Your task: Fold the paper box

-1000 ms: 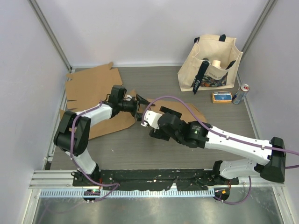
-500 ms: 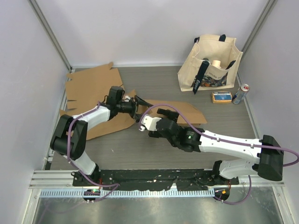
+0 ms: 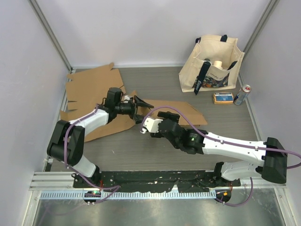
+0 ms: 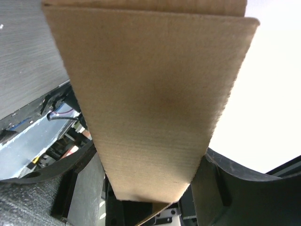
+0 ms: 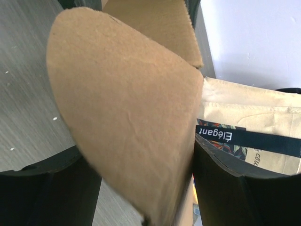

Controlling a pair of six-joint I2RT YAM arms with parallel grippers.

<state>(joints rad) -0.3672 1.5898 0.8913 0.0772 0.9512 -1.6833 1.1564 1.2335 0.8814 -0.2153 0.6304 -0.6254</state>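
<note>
Left gripper [image 3: 137, 106], at nine o'clock of the box [image 3: 183, 113], has a cardboard flap [image 4: 150, 108] between its spread fingers. Right gripper [image 3: 155, 120], coming from four o'clock, straddles a rounded flap [image 5: 127, 122]. Whether either truly pinches cannot be told. The box is up off the table, partly folded, at centre. The step appears to be raising flaps; next, they need creasing inward together.

This was a robotics lab test cell. Plain white panels [image 3: 141, 28] on aluminium frame posts [image 3: 49, 33] boxed in a grey wood-grain counter [image 3: 155, 84]. Two cabled arms were bolted to a black rail [image 3: 155, 176] along the lower edge of the frame, above a slotted cable duct [image 3: 127, 194]. Loose props lay about: cardboard blanks [image 3: 91, 84] at upper left, and a tote bag [image 3: 211, 63] and drink can [image 3: 242, 95] at upper right.
</note>
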